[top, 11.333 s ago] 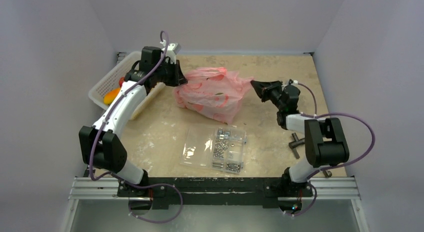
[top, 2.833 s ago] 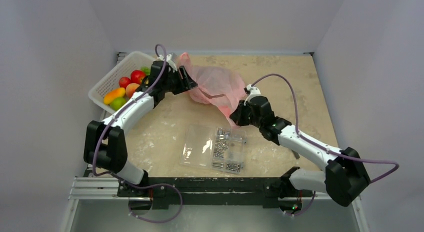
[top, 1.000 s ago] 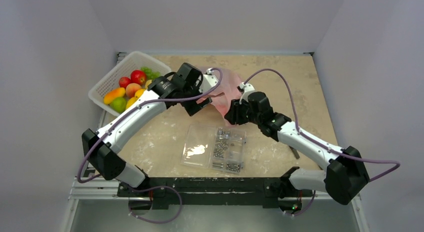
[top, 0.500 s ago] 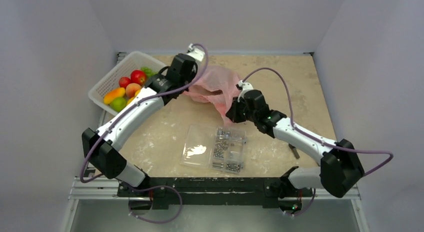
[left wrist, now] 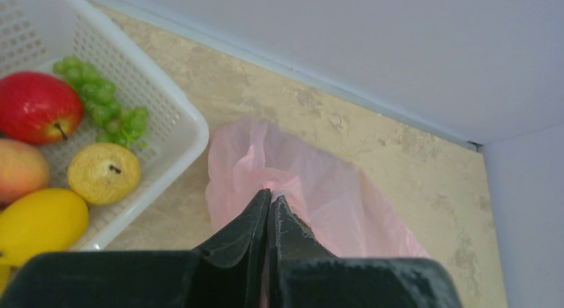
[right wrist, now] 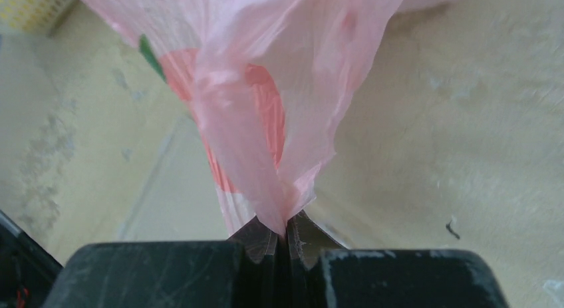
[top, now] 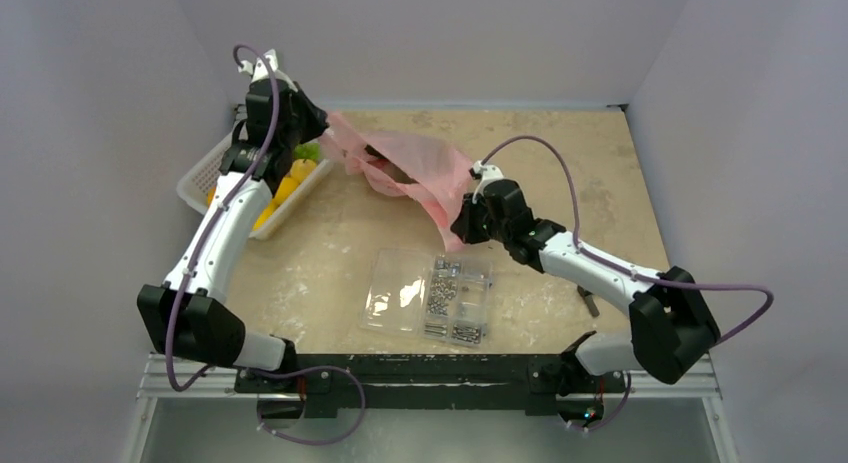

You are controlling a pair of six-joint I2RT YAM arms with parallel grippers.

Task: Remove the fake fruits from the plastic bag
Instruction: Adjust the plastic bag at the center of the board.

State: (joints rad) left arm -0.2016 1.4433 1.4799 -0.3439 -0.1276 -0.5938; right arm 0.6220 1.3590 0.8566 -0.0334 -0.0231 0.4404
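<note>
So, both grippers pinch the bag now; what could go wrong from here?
The bag is thin and stretched between the left gripper and right gripper; it may tear or slip free. A dark shape shows inside it; if a fruit, it may fall out beside the basket.

The table (top: 560,173) has a beige, mottled top with pale scuffs. A white mesh basket (left wrist: 153,88) stands on it below and to the left of the left gripper (left wrist: 268,203). A flat clear case of screws (top: 458,298) lies just on the near side of the right gripper (top: 463,226), and a small dark metal piece (top: 588,303) lies well to that gripper's right and nearer, partly hidden by the forearm. The pink bag (top: 410,168) hangs stretched between the two grippers; whether its sagging middle touches the top cannot be determined.
</note>
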